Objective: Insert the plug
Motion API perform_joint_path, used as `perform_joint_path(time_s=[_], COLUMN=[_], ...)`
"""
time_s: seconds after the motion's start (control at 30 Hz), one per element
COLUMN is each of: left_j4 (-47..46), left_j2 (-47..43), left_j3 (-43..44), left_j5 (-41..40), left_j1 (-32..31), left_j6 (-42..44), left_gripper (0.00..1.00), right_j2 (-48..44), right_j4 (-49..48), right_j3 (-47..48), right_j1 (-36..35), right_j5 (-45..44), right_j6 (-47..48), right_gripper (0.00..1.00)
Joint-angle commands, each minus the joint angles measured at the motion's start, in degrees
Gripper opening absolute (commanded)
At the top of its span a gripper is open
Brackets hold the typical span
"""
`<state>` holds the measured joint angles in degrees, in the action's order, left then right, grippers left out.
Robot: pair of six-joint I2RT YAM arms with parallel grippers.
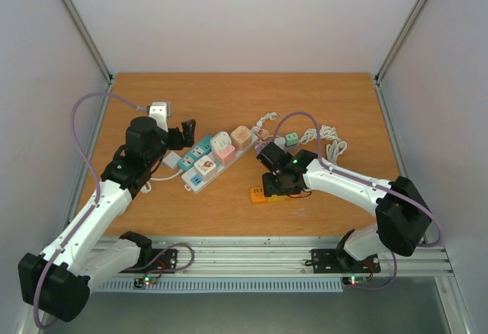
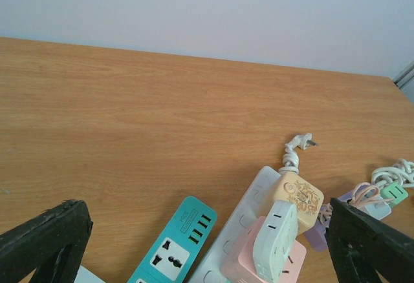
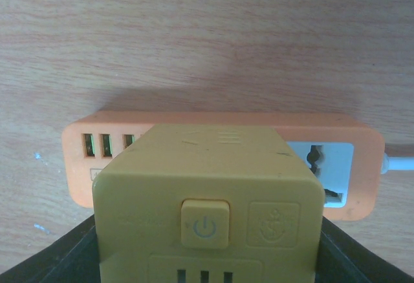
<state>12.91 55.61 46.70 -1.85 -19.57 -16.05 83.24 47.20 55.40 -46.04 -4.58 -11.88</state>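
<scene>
Two arms reach over the wooden surface (image 1: 229, 97). The orange power strip (image 3: 194, 120) lies under the right gripper (image 1: 278, 177), which is half-closed around a yellow cube plug (image 3: 207, 186) directly over the strip. The left gripper (image 1: 185, 132) hangs wide open and empty above the teal strip (image 2: 173, 251).

Wooden tabletop (image 1: 229, 97): orange power strip (image 1: 259, 194) lies flat; white strip (image 2: 249, 205) and teal strip (image 2: 174, 247) left of it, coiled cords (image 1: 329, 139) behind.
</scene>
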Motion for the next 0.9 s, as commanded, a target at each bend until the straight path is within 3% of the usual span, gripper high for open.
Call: perform_joint_path(time_s=[0.0, 0.57, 0.77, 0.87], left_j4=[-1.17, -0.43, -0.34, 0.06], left_j2=[0.35, -0.07, 0.57, 1.76], left_j3=[-0.38, -0.55, -0.46, -0.34], left_j5=[-1.49, -2.55, -2.63, -3.53], left_j1=[0.19, 0.27, 0.25, 0.26], left_j6=[0.94, 1.14, 0.47, -0.21], left_gripper=[0.99, 0.99, 0.99, 0.99], right_j2=[1.62, 15.26, 13.57, 11.78], right_j4=[1.05, -5.09, -3.57, -2.44], right_j3=[0.30, -2.30, 0.30, 2.01], right_j1=[-0.27, -0.19, -0.19, 0.25], right_j5=[-3.37, -8.53, -14.91, -16.62], right_j6=[-2.94, -3.22, -1.20, 2.15], right_gripper=[0.48, 0.45, 0.45, 0.50])
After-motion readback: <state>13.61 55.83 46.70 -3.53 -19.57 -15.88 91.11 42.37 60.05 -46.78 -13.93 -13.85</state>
